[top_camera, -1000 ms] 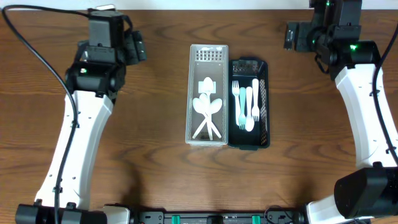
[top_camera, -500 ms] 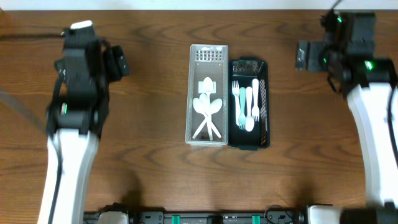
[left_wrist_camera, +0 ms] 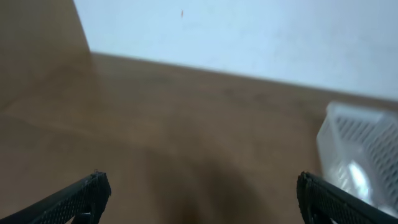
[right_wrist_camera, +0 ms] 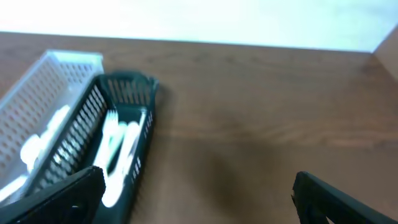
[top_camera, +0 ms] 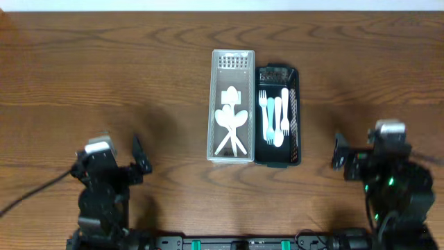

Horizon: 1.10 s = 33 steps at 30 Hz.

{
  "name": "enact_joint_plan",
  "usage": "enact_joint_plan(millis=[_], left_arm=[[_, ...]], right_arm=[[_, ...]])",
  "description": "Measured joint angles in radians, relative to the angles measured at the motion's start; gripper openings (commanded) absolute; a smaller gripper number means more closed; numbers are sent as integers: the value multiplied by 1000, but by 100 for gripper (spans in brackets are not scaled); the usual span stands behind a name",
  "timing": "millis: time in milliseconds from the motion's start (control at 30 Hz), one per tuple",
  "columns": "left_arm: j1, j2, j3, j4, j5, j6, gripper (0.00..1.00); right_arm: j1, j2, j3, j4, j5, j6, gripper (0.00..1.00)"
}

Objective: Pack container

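From the overhead camera I see two long containers standing side by side in the middle of the wooden surface (top_camera: 104,69), and their long walls touch each other. The white container (top_camera: 210,111) is on the left. It holds white spoons (top_camera: 231,125), whose handles cross toward the near end. The dark container (top_camera: 299,118) is on the right. It holds several forks (top_camera: 275,119) lying along its length; most are white and one is pale blue-green.

Both arms are at the near edge, well apart from the containers. The left arm (top_camera: 100,187) is at the near left and the right arm (top_camera: 392,184) is at the near right.

The left pincer (left_wrist_camera: 199,202) is released and grasps nothing. In its wrist camera the two black fingers (left_wrist_camera: 81,198) stand at opposite sides of the picture, with only bare wood between them. A corner of the white container appears at the right edge of this view, farther away.

The right pincer (right_wrist_camera: 199,193) is also released and carries nothing. Its fingers (right_wrist_camera: 68,190) are wide apart above the wood. In its wrist camera both containers lie to the left and farther away, the dark one nearer to the pincer. This picture is a little blurred.
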Motion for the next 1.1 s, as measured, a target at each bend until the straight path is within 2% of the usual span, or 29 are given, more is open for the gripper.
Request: enact_joint_plan(millis=[167, 367, 467, 700, 1100], left_arm=[[-2, -74, -75, -190, 0, 0, 98], [-2, -74, -82, -394, 0, 1, 98], [-2, -74, -82, -449, 0, 1, 98], [-2, -74, -82, -469, 0, 1, 98], [-2, -74, -82, -469, 0, 1, 98]], right_arm=[[0, -137, -162, -23, 51, 0, 99], [0, -142, -212, -187, 69, 0, 99], [0, -142, -216, -261, 71, 0, 99], [0, -142, -216, -322, 71, 0, 99], [0, -142, -216, -325, 71, 0, 99]])
